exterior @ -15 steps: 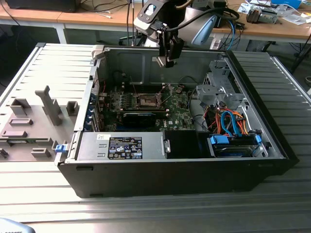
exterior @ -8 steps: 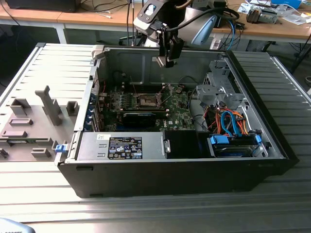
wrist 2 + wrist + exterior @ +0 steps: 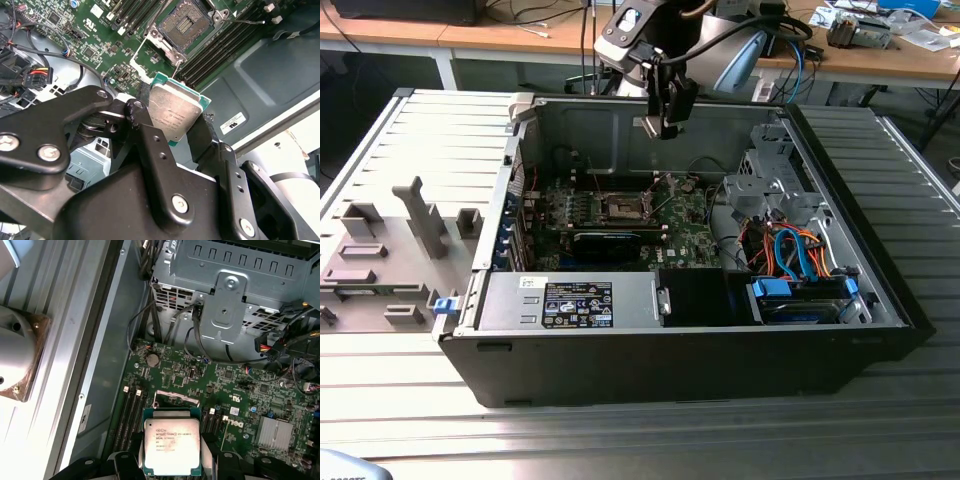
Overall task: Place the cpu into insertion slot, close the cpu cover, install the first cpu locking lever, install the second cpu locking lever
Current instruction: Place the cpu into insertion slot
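Observation:
The cpu (image 3: 175,114), a flat square chip with a silvery top and green edge, is gripped on two opposite edges by the black fingers (image 3: 145,131). My gripper (image 3: 663,128) hangs high over the open computer case, shut on the chip. In the first wrist view the cpu (image 3: 171,444) sits just above the motherboard area, with my gripper (image 3: 171,456) around it. The insertion slot (image 3: 623,207) lies below on the green board, its dark centre (image 3: 187,22) uncovered. The cpu cover (image 3: 177,397) stands flipped up beside the slot. A thin wire lever (image 3: 250,21) sticks out by the socket.
The black computer case (image 3: 880,300) lies open on a ribbed metal table. A drive cage (image 3: 770,175) and orange and blue cables (image 3: 790,250) are on the exterior view's right. A black graphics card (image 3: 605,241) lies near the socket. A grey fixture tray (image 3: 390,250) lies at the left.

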### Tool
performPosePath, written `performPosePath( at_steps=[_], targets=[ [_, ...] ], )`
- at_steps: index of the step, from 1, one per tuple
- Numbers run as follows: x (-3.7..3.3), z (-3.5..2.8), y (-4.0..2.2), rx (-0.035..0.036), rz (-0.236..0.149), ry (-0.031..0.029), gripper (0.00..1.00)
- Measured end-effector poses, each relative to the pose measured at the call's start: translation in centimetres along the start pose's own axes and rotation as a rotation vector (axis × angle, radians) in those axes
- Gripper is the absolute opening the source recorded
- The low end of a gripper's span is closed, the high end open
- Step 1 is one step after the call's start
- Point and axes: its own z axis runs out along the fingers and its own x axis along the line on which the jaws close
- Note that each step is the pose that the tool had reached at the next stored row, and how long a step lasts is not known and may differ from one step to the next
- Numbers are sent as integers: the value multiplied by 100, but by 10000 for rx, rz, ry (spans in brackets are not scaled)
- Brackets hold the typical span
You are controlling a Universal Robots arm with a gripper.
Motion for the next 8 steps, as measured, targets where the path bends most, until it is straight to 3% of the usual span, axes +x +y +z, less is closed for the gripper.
performPosePath(
  at_steps=[8],
  targets=[
    [0,0,0,-4,69,-5,55]
  ],
)
